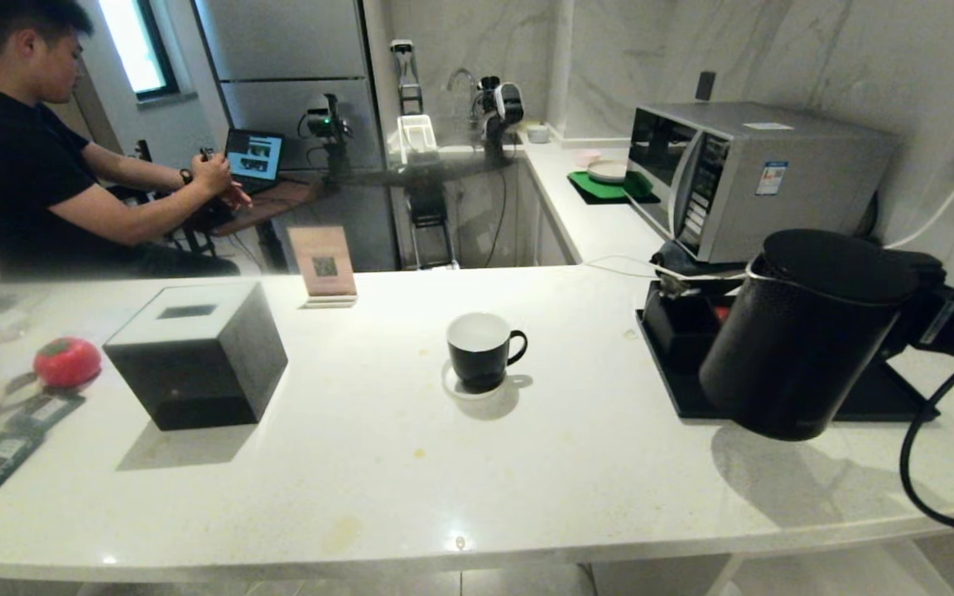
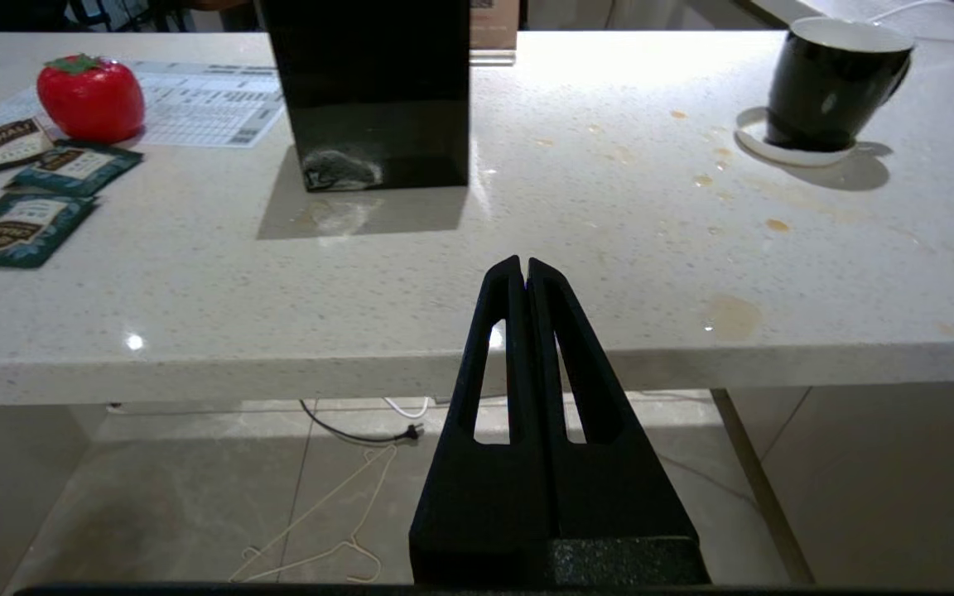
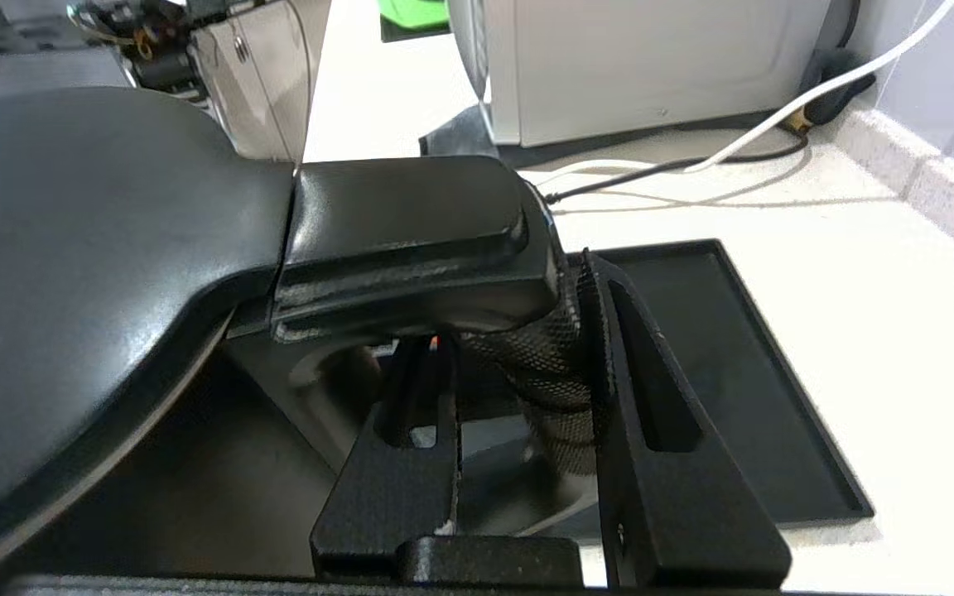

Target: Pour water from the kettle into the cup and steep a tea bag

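The robot holds up the kettle, and the cup waits on the counter.

The right gripper point(image 3: 518, 397) squeezes the handle of the kettle point(image 1: 800, 331), which hangs tipped in the air above the black tray point(image 3: 734, 364), spout toward the cup point(image 1: 481, 349). The cup stands on a white coaster point(image 2: 763, 145), well off to the left of that gripper. The left gripper point(image 2: 524, 269) is pressed shut on nothing, low at the near edge of the counter point(image 1: 411, 463), with the cup far ahead on its right.

Head looks down at counter point(image 1: 378, 463); wrists low, close.
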{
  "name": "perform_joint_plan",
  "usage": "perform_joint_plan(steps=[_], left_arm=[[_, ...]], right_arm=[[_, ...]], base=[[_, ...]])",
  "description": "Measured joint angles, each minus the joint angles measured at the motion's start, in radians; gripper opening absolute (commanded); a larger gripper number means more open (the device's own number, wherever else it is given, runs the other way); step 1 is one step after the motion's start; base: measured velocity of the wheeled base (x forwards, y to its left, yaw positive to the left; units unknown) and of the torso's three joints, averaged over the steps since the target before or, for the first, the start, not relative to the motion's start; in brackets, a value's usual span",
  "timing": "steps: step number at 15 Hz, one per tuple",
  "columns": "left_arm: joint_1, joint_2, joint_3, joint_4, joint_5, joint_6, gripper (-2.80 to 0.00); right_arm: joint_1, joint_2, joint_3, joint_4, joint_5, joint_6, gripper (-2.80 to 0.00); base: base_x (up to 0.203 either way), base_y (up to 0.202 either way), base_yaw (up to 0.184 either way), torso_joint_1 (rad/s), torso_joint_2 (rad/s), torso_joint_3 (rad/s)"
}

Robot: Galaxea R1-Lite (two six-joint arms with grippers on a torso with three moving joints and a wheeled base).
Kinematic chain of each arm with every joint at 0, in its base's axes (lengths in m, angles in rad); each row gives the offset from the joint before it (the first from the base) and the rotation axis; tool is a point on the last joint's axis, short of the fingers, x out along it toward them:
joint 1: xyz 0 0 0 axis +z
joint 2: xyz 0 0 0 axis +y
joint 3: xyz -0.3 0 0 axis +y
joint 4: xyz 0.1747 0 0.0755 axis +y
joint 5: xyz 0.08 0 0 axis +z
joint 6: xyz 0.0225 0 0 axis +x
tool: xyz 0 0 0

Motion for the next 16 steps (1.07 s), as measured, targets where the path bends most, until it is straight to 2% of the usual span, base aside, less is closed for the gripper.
perform_joint_plan(steps=[11, 16], left_arm=[[0.0, 0.0, 0.0, 0.0, 0.002, 0.0, -2.8], [0.0, 0.0, 0.0, 0.001, 0.001, 0.0, -2.8]], right_arm=[[0.002, -0.011, 0.013, -0.001, 0.003, 0.002, -2.8], [0.0, -0.012, 0.013, -0.001, 0.0, 0.001, -2.8]], base=[[0.0, 0.188, -0.002, 0.002, 0.0, 0.002], [0.0, 0.017, -0.001, 0.0, 0.0, 0.0]])
